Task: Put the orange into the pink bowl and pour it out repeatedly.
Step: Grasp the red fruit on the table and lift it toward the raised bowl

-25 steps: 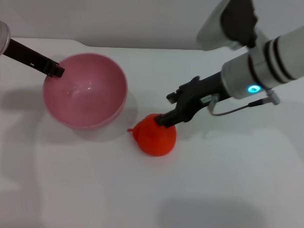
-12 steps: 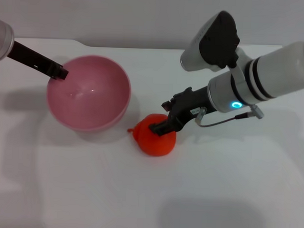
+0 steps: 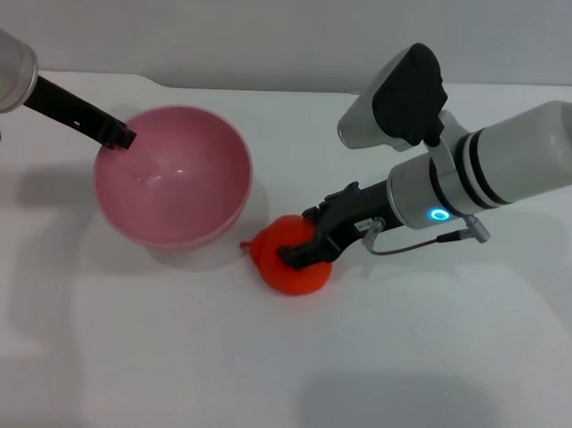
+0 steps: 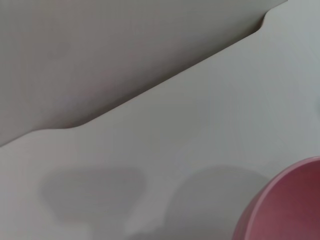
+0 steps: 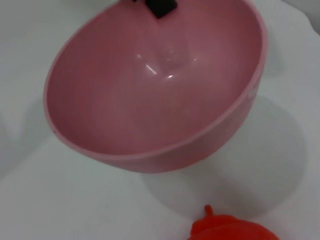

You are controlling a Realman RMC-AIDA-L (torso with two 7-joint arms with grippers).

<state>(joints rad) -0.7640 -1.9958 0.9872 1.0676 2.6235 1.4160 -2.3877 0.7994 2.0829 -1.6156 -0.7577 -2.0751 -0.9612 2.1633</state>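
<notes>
The pink bowl [image 3: 173, 177] is held up above the left of the white table, tipped a little toward the centre, and its inside shows nothing in it. My left gripper [image 3: 118, 135] is shut on the bowl's far-left rim; in the right wrist view it shows as a black tip [image 5: 161, 6] at the rim of the bowl [image 5: 155, 85]. The left wrist view catches only an edge of the bowl [image 4: 287, 205]. The red-orange orange [image 3: 289, 259] lies on the table just right of the bowl, stalk pointing left. My right gripper [image 3: 302, 247] reaches down over the top of the orange [image 5: 232, 229].
The white table [image 3: 168, 360] stretches wide toward the front and right. Its back edge [image 3: 272, 85] meets a grey wall behind the bowl. My right arm's thick white forearm [image 3: 513, 175] hangs over the right side.
The right gripper has come down and to the left, further across the orange, which stayed in place. The left gripper and the bowl shifted slightly right and toward the front.
</notes>
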